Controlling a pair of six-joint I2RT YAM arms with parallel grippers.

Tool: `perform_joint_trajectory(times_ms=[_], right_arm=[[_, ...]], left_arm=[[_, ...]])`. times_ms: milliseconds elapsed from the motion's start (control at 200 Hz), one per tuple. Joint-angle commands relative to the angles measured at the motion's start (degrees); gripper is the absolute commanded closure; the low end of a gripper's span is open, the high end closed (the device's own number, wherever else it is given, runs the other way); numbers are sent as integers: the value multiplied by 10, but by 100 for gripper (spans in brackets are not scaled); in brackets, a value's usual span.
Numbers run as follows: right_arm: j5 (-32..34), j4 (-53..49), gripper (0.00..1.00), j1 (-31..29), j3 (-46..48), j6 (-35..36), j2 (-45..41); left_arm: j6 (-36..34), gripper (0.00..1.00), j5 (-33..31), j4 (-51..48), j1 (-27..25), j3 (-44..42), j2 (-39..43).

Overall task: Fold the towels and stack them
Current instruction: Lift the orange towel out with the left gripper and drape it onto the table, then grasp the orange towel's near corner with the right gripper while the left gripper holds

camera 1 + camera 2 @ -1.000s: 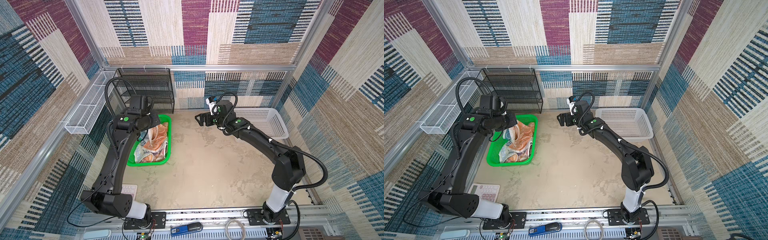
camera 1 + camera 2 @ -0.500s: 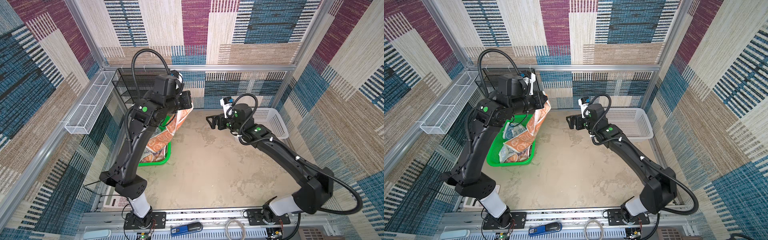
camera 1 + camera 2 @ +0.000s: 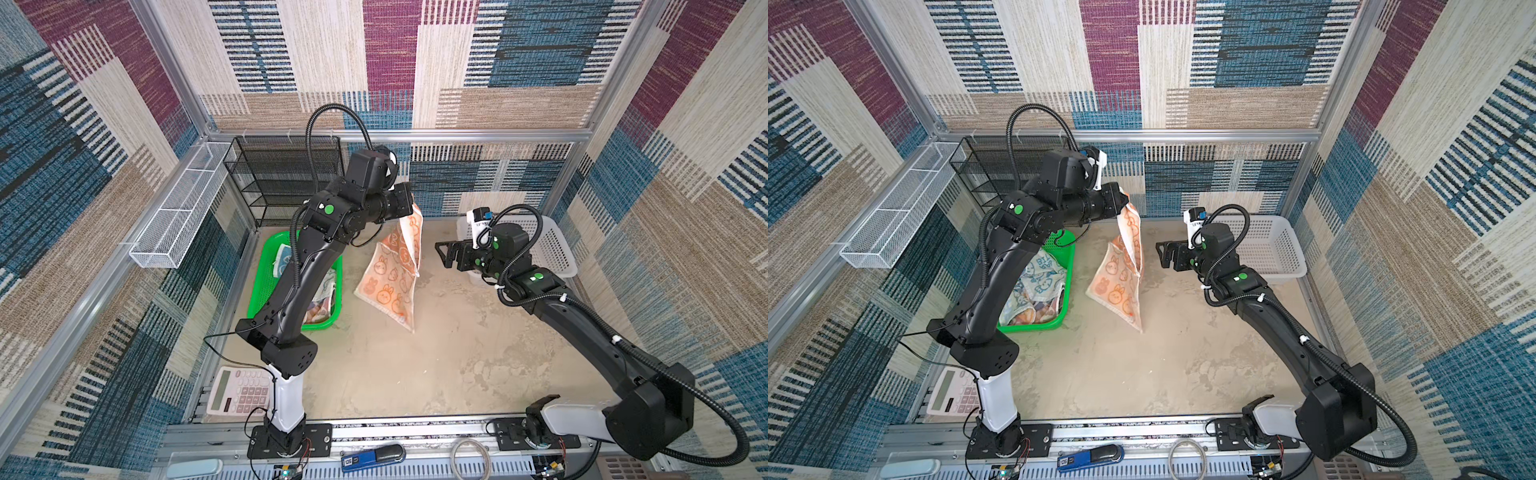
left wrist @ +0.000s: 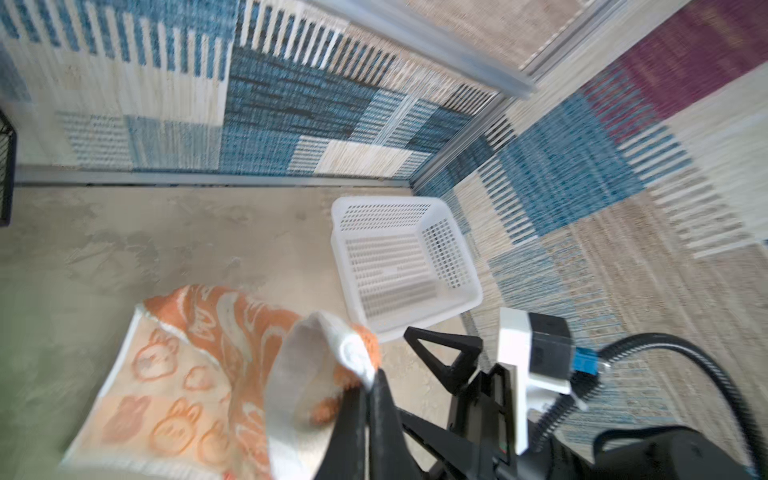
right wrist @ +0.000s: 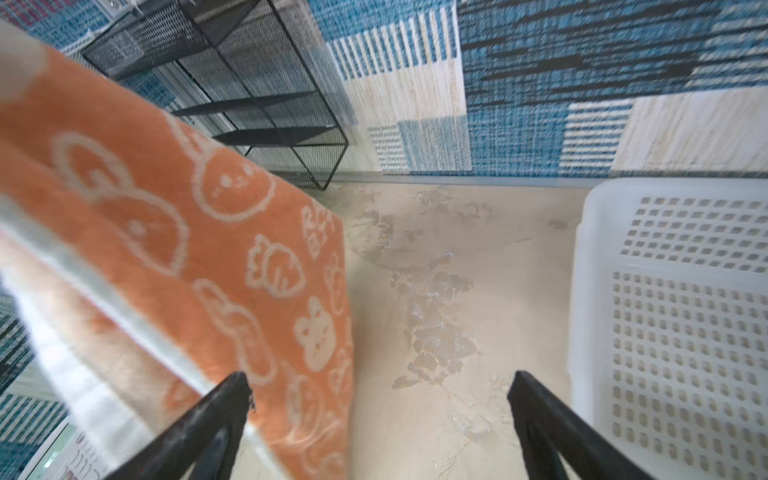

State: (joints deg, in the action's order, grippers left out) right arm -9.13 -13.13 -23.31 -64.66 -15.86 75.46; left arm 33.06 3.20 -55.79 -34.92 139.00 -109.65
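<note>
The left end effector point(image 3: 409, 203) is clamped fully shut on one corner of the orange towel point(image 3: 390, 282). In the left wrist view the two fingertips point(image 4: 372, 386) are pressed together with a white-edged fold of the cloth pinched between them. From that grip the towel hangs straight down below the end effector, loosely creased along its length, with its rabbit and carrot pattern facing outward. The lowest corner is close to the desk point(image 3: 415, 374), but I cannot tell whether it touches.

The right end effector point(image 3: 442, 253) is spread wide and holds nothing. It points toward the hanging towel at about mid-height, just beside the cloth's near edge, with a gap visible between them in both top views. In the right wrist view the towel fills the space ahead of and beside one finger point(image 5: 232, 386). The other finger point(image 5: 523, 382) is next to the white basket point(image 5: 582, 291), which sits just behind and beside this end effector.

The other towels point(image 3: 1038, 286) lie bunched in the green basket point(image 3: 1038, 326), below and behind the left end effector, under that arm's forearm and well apart from the right end effector. A black wire shelf point(image 3: 286, 178) stands behind the left end effector against the back wall.
</note>
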Motion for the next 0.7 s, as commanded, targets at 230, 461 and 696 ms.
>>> perform_joint_trajectory(times_ms=[230, 461, 696], right_arm=[[-52, 53, 1, -5, 51, -13, 70], [-48, 70, 1, -49, 72, -2, 113], [-45, 103, 1, -66, 57, -3, 188]], left_arm=[[36, 100, 25, 120, 96, -345, 69], [23, 100, 35, 129, 128, -401, 76], [22, 100, 58, 128, 128, -401, 61]])
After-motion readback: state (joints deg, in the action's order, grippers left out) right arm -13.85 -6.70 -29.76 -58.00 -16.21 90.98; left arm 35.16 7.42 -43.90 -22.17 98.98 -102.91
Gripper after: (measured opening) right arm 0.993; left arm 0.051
